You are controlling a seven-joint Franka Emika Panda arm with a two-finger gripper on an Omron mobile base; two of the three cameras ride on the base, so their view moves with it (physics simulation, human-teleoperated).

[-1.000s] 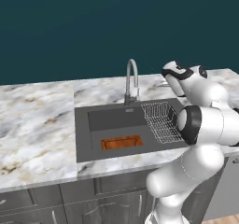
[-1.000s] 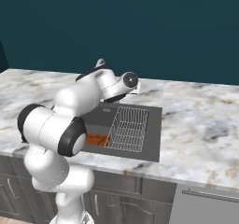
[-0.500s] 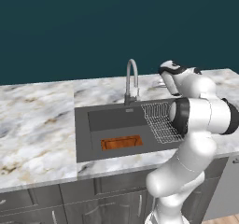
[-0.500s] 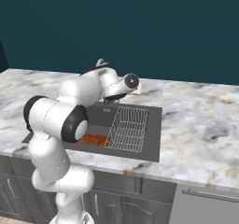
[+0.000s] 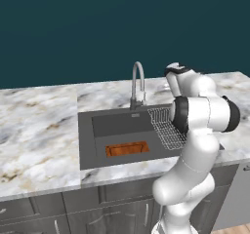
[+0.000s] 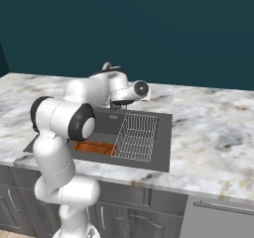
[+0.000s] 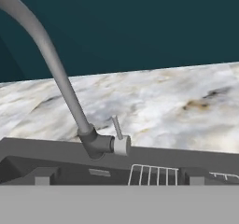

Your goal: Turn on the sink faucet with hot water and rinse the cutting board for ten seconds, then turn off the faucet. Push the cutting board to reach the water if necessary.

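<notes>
the faucet [image 5: 137, 84] stands at the far edge of the sink [image 5: 93, 145], its spout arching forward over the basin, and no water runs from it, so the tap is not yet on. the board [image 5: 127, 149] lies flat on the sink floor near the front wall, left of the rack [image 5: 167, 130] that fills the basin's right side. it sits well forward of the spout, so my guess is it may need a push toward the far wall to meet the stream.

the arm is folded over the sink's right side, with the hand near the faucet, just right of it, and the gripper [image 6: 125, 103] pointing that way. in the hand view the faucet's neck [image 7: 56, 69] rises from its base, and a small lever [image 7: 116, 127] sticks up from a pale knob on the base's side. the camera faces that lever squarely, which suggests the hand is lining up to work it. the fingertips themselves are not clear in any view; by all signs the jaws are spread wide, holding nothing, ready to nudge or straddle the lever.
</notes>
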